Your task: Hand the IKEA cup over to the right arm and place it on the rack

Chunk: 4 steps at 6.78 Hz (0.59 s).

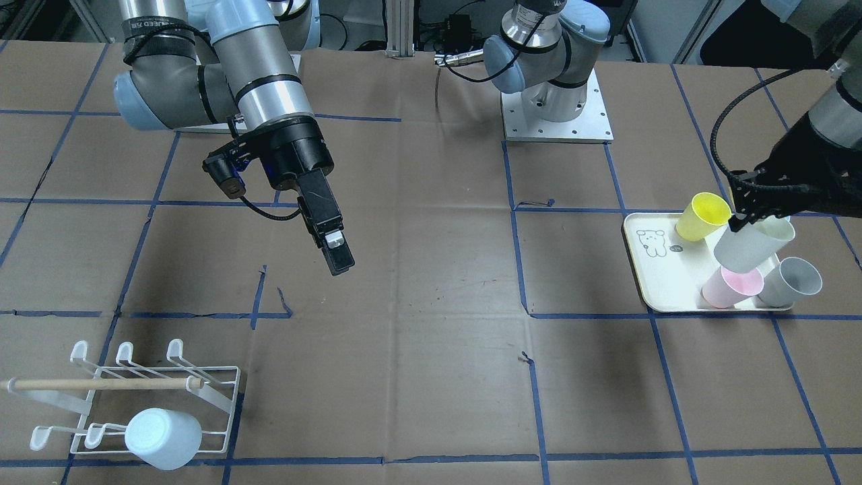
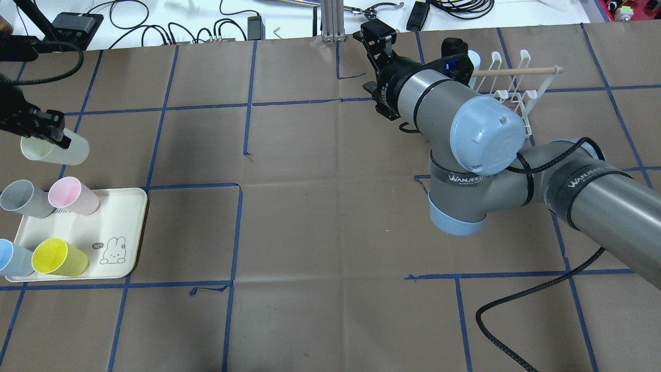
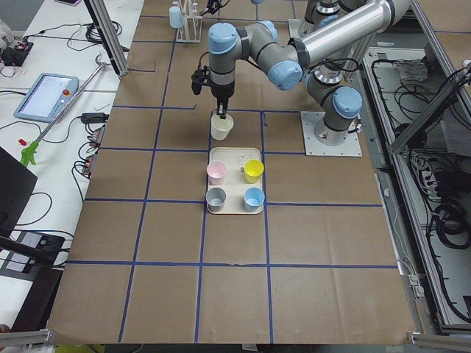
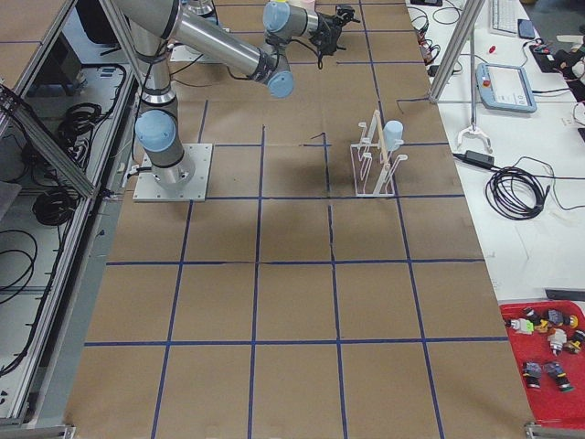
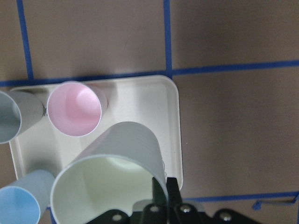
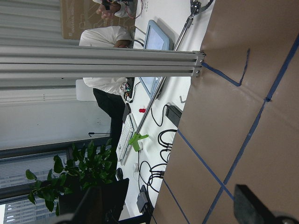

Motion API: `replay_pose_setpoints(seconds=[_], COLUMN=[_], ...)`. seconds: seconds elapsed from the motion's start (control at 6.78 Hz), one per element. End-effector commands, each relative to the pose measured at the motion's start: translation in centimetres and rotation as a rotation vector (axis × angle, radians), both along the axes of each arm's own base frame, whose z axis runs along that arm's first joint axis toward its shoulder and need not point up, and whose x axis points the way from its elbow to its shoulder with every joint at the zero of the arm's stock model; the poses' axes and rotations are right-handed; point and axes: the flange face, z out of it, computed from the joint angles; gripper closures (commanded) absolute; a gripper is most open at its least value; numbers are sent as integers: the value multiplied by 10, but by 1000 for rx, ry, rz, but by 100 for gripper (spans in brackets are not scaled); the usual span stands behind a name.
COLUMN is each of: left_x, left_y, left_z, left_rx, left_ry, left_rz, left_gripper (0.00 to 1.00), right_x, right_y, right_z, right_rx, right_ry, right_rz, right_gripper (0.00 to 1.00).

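Note:
The IKEA cup point(image 1: 754, 244), cream-white, hangs tilted above the far edge of the cream tray point(image 1: 656, 283). My left gripper point(image 1: 741, 219) is shut on its rim; the left wrist view shows the fingertips point(image 5: 161, 191) pinching the cup wall point(image 5: 112, 186). The right arm's slim black gripper point(image 1: 340, 263) hovers over bare table far from the cup, open and holding nothing. The white wire rack point(image 1: 155, 384) with its wooden dowel stands at the table's corner on the right arm's side, with a pale blue cup point(image 1: 163, 438) upside down on a peg.
On the tray stand a yellow cup point(image 1: 702, 215), a pink cup point(image 1: 733, 286) and a grey cup point(image 1: 791, 281), plus a blue cup point(image 2: 13, 258). A person point(image 6: 107, 60) and desks with cables lie beyond the table's far edge.

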Motion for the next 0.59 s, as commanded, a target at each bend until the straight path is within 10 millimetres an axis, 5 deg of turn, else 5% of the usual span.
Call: replay_pose_setpoints(seconds=[0.0,0.15,0.44], left_x=[-52,-68,-141], left_y=[-51,-57,-57], left_z=[39,50,45], left_rx=[-296,-405,-581], left_ry=[334,444,540], left_rz=[-112,-157,-339], left_gripper=[100,100,100], right_x=[0,0,0], right_y=[0,0,0], right_z=[-3,-3,-1], right_rx=[7,9,9], right_ry=[0,2,-11], right_rz=[-2,0,-5], right_gripper=[0,0,0])
